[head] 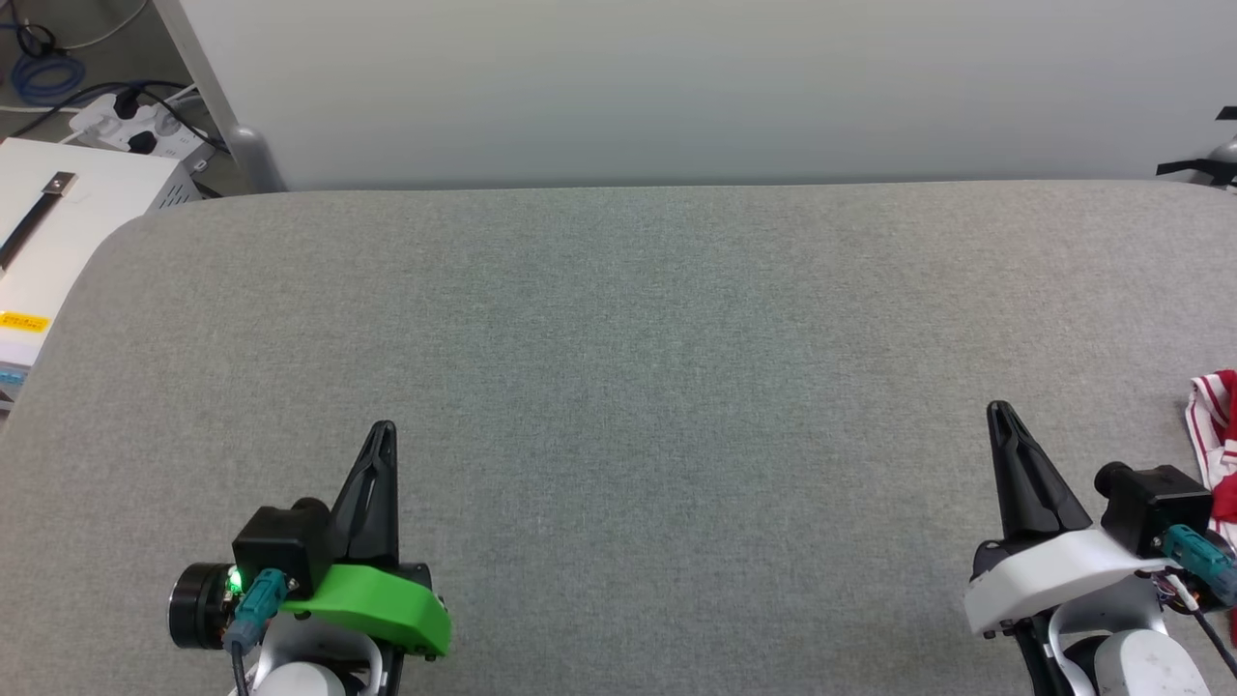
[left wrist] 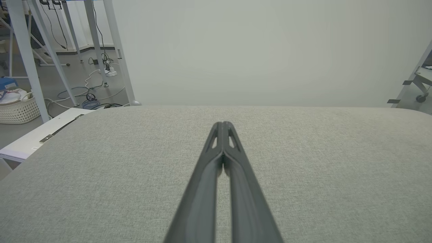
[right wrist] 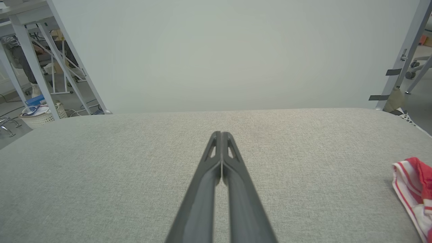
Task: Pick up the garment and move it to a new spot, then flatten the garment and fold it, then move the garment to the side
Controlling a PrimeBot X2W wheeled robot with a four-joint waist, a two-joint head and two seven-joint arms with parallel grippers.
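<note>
Garment [head: 1218, 425] bunched at the right-hand margin of the grey cloth-covered bench [head: 618, 329], cut off by the edge of the head view: red fabric, a white patch, red-and-white striped trim curling along its left side. Lettering and number not to be made out. Resting on the bench top, to the right of the right claw [head: 999, 410] and apart from its fingers; seen low at the right in the right wrist view as well. Right claw clenched, dark finger pressed to finger at the tips, grasping no cloth, poised over bare bench at the lower right. Left claw [head: 385, 427] likewise clenched, tips together, over the bench at the lower left, well apart from the garment, green housing at its base. Beyond the far bench edge, a pale plain wall [head: 676, 87]. Off the left corner, a white box [head: 68, 213], a power strip [head: 135, 124] with black plugs, and a coil of blue cable [head: 43, 79] on the floor
</note>
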